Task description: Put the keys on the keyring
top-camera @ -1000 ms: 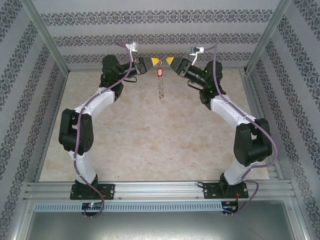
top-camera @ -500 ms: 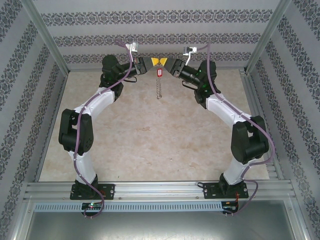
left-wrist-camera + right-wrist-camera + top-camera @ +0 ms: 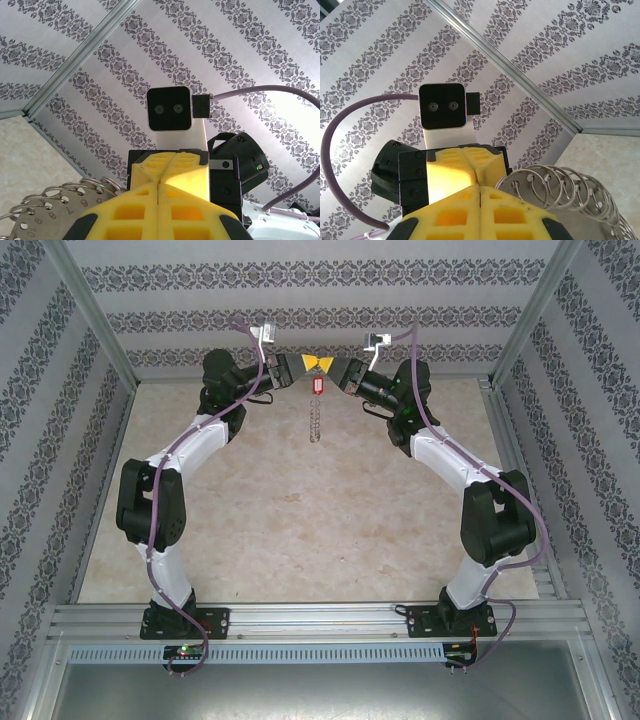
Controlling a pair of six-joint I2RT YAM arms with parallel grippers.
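The walls are pale grey with bands of dark damask ornament, and the table is mottled beige like marble. The left arm and right arm are white with black joints and purple cables; the left gripper and right gripper are bright yellow. The key tag is red, and the keyring is silvery.

From above, any writing on the red key tag is too small for us to make out, and the rings under it show as separate loops. Where the left end effector and right end effector meet, we cannot tell what sits between the yellow tips. In both wrist views the keyring runs off the lower edge, partly hidden behind yellow fingers.
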